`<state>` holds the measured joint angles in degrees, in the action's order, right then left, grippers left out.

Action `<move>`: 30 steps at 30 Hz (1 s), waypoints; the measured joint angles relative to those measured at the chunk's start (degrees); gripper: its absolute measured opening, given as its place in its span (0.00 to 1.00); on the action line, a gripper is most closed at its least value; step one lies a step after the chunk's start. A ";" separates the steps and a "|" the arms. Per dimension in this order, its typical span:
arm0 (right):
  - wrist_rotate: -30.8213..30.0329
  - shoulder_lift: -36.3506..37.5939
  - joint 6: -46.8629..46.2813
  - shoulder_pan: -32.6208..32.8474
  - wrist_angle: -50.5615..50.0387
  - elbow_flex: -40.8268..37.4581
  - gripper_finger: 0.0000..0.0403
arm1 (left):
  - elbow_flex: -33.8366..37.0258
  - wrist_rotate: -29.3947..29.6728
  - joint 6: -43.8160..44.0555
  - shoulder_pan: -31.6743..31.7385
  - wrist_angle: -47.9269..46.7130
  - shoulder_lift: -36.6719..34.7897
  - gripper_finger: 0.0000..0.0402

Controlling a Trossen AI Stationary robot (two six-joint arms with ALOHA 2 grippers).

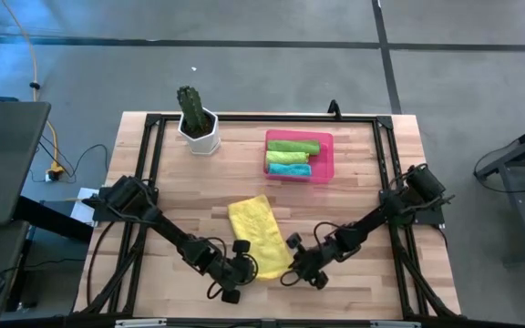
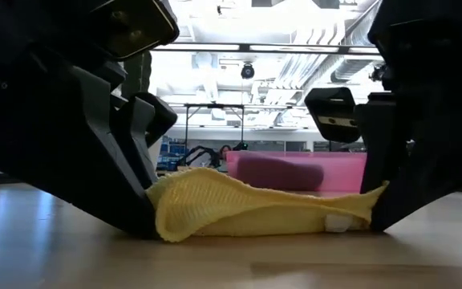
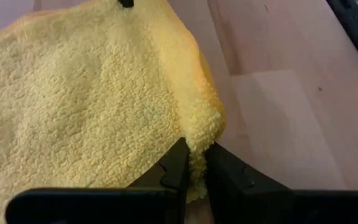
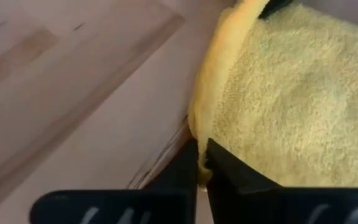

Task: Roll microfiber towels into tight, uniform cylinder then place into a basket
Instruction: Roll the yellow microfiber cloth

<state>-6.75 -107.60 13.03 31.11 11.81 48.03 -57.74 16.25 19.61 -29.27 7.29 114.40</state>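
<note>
You are at the start of the last roll. The pale wooden table (image 1: 363, 210) is bare around the flat yellow microfiber towel (image 1: 255, 232), below the pink translucent plastic basket (image 1: 326, 169) (three rolls inside). Left gripper (image 1: 237, 273) and right gripper (image 1: 301, 264) each pinch a near corner; next, turn evenly toward the basket.

Taking the yellow towel (image 1: 255, 235) as landmark: bare table (image 1: 354, 196) lies open just beyond its far edge, up to the pink basket (image 1: 325, 169). The cactus pot (image 1: 199, 133) stands well off past its far left corner. At its near corners the left gripper (image 1: 241, 270) and right gripper (image 1: 297, 264) block access.
</note>
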 joint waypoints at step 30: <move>29.07 -0.16 -51.65 -13.58 9.91 -0.20 0.00 | -0.25 -7.26 30.24 0.33 -6.41 -8.17 0.10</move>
<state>22.32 -107.77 -38.62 17.52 21.72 47.83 -57.99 8.99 49.85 -28.94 0.88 106.23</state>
